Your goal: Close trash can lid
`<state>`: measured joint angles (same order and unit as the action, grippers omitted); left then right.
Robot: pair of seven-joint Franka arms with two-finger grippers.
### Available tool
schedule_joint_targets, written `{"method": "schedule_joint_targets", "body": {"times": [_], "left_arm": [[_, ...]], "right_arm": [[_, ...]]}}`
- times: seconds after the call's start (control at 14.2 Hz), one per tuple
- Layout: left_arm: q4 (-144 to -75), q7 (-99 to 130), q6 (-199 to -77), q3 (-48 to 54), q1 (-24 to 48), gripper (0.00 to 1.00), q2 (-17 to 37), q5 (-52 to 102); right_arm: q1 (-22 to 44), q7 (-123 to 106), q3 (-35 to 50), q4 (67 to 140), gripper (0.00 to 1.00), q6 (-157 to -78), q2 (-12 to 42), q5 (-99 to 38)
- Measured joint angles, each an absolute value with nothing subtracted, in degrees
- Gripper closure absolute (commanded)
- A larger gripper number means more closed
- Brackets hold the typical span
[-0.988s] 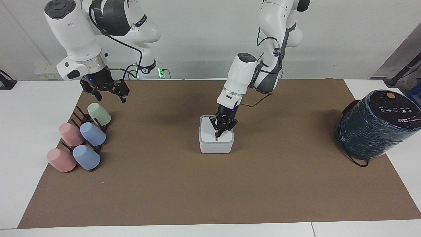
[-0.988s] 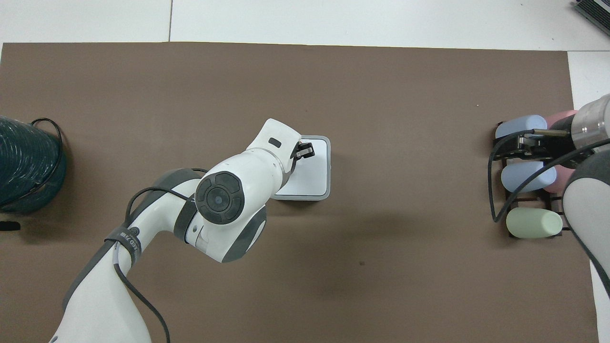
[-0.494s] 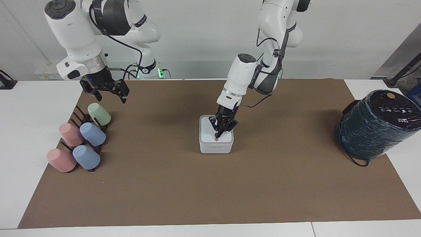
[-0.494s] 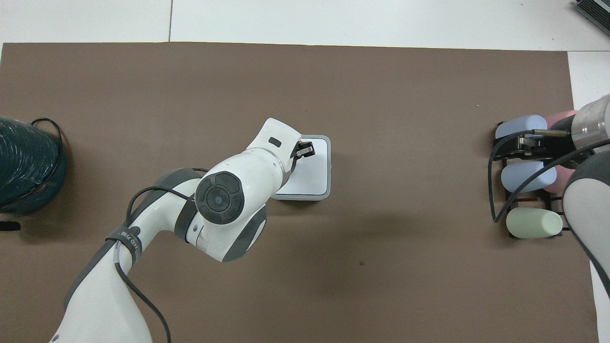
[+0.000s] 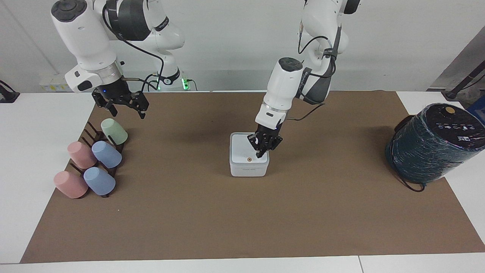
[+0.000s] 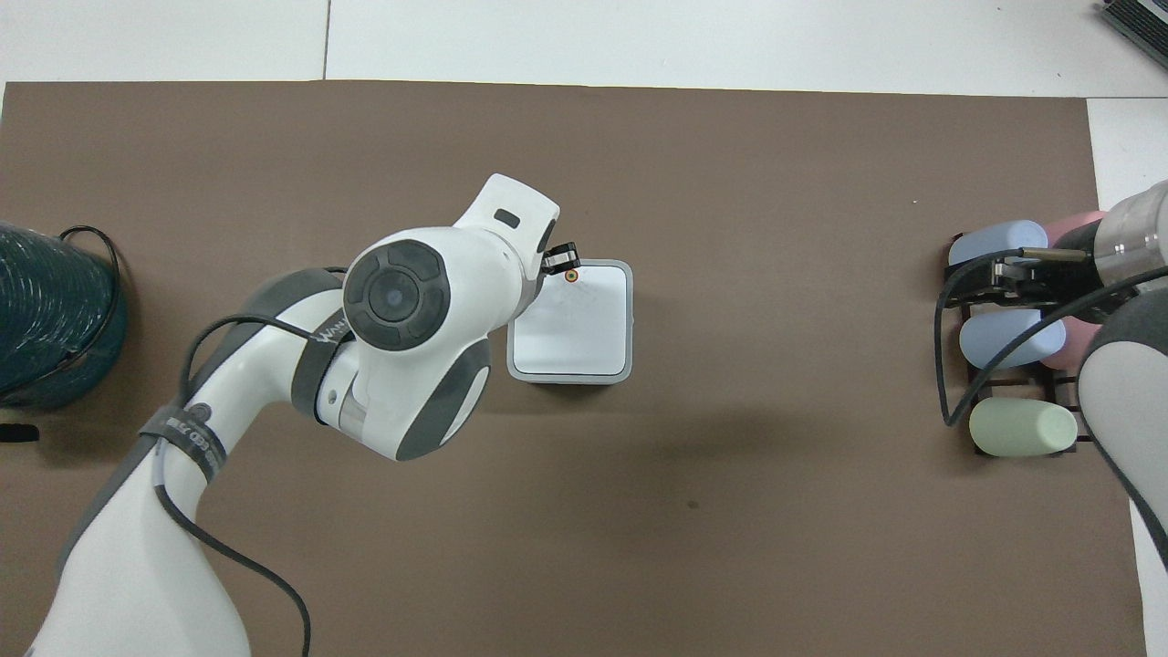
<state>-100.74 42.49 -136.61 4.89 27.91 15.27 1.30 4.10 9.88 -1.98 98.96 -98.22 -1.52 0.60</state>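
The small white square trash can (image 5: 249, 171) stands at the middle of the brown mat. Its white lid (image 5: 241, 151) lies flat on top, with the orange-brown dot (image 5: 249, 159) in plain sight. The lid also shows in the overhead view (image 6: 579, 324), as does the dot (image 6: 571, 276). My left gripper (image 5: 260, 154) hangs just above the lid's edge toward the left arm's end, fingers together and empty; from overhead it (image 6: 558, 260) sits beside the dot. My right gripper (image 5: 127, 110) waits open above the cup rack.
A dark rack (image 5: 94, 136) holds several pastel cups toward the right arm's end, among them a green cup (image 5: 114, 131). A large dark green wrapped cylinder (image 5: 432, 144) with a black cable stands at the left arm's end, also seen overhead (image 6: 46, 319).
My left gripper has lifted off the lid's dot and shifted toward the left arm's end, uncovering the dot. The lid stays flat. The right arm has not moved.
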Motion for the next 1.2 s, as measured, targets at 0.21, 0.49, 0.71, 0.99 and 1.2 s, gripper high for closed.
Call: {"method": "schedule_joint_targets", "body": {"times": [0.21,0.49,0.71,0.99,1.2], "left_arm": [[-95.81,36.77,-128.95,4.87,24.26,1.0,15.0,1.29],[-91.21,24.41,-118.55,4.77,17.82,1.0,14.85,1.29],[-89.73,11.02,-112.63,4.63,11.32,1.0,13.44,1.29],[-89.62,-4.66,-105.68,4.39,2.91,1.0,9.9,1.29],[-89.63,-9.63,-102.28,4.35,-0.77,0.72,7.81,1.29]], "right_arm": [[4.1,9.88,-1.98,98.96,0.0,-98.22,-1.52,0.6],[4.1,9.88,-1.98,98.96,0.0,-98.22,-1.52,0.6],[4.1,9.88,-1.98,98.96,0.0,-98.22,-1.52,0.6],[4.1,9.88,-1.98,98.96,0.0,-98.22,-1.52,0.6],[4.1,9.88,-1.98,98.96,0.0,-98.22,-1.53,0.6]]}}
